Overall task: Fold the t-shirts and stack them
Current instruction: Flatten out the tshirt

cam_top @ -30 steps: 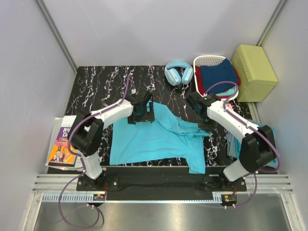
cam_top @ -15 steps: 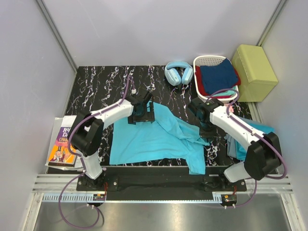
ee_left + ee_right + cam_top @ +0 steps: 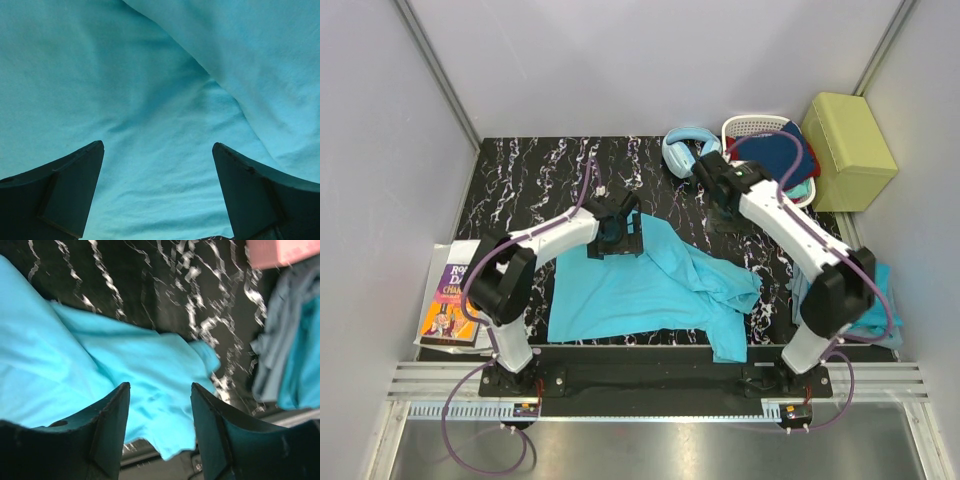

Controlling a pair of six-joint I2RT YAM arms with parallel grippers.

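My table (image 3: 520,170) was black, white-veined; pale grey walls (image 3: 650,60) closed three sides, a yellow-green box (image 3: 847,150) beside its far right corner.

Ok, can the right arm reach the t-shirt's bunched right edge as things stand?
Probably yes. The right gripper is open and empty, and the bunched edge of the t-shirt lies uncovered; the left gripper sits at its far side, out of the way.
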